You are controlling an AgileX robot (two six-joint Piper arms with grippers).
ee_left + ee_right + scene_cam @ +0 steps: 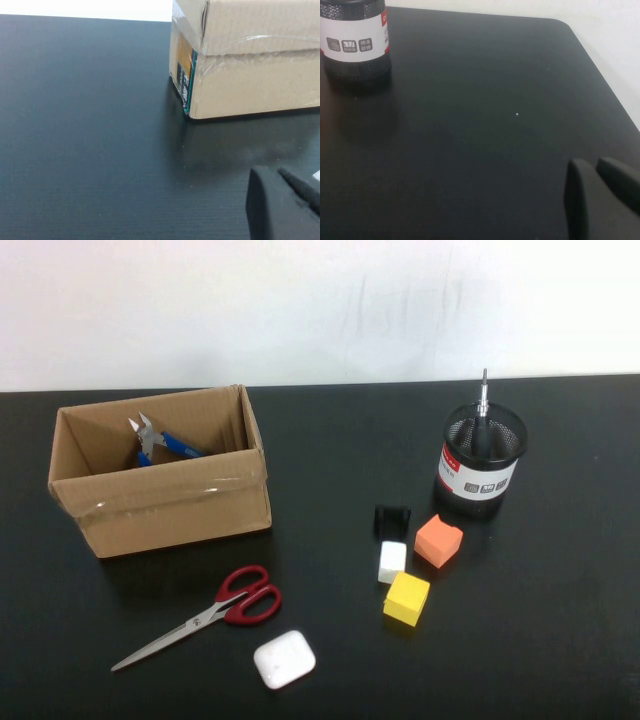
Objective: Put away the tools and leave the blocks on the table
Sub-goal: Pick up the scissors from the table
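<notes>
The red-handled scissors (pixel 200 617), the only tool left on the desk (pixel 330 640), lie diagonally, blades pointing left, nearer the left hand (pixel 282 205), near the box (pixel 250 60); the right hand (pixel 600 197) sits off past the pen cup (pixel 355 40), and both hands are shut.

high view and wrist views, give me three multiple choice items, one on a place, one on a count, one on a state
1. Where are the side cutters?
A. inside the cardboard box
B. in the mesh cup
C. on the table by the blocks

2. How many plain cubes lie on the table?
A. one
B. three
C. five

3. How do the scissors lie?
A. standing in the mesh cup
B. inside the box
C. flat on the table, not yet put away

Key:
1 A, their blue handles show inside the box.
2 B, orange block, white block, yellow block.
3 C, they rest in front of the box.

The left end effector sits high near the box; the right end effector sits high over bare table.
</notes>
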